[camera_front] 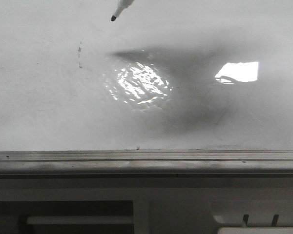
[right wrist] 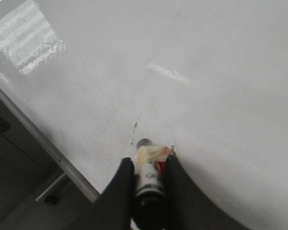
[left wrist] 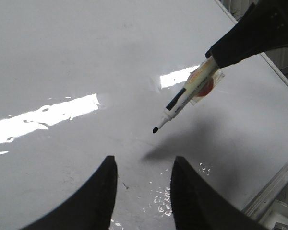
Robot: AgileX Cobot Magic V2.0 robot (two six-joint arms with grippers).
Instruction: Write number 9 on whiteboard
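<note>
The right gripper (right wrist: 146, 175) is pinched around the barrel of a black-tipped marker (left wrist: 182, 101), uncapped, held tilted with its tip hanging above the whiteboard (camera_front: 49, 107); the left wrist view shows a gap between the tip and its shadow, so it looks clear of the surface. The left gripper (left wrist: 144, 187) is spread and empty, hovering over the board near the marker. No number 9 is drawn: the board carries only glare and a faint dashed grey smudge (camera_front: 80, 52), which lies just beside the tip's line of approach. The grey edge rail (camera_front: 146, 157) runs along the board's near side. The step in hand seems to be the approach before the first stroke. The next move calls for lowering the tip until it lightly touches, then tracing the oval loop and its tail without lifting.
</note>
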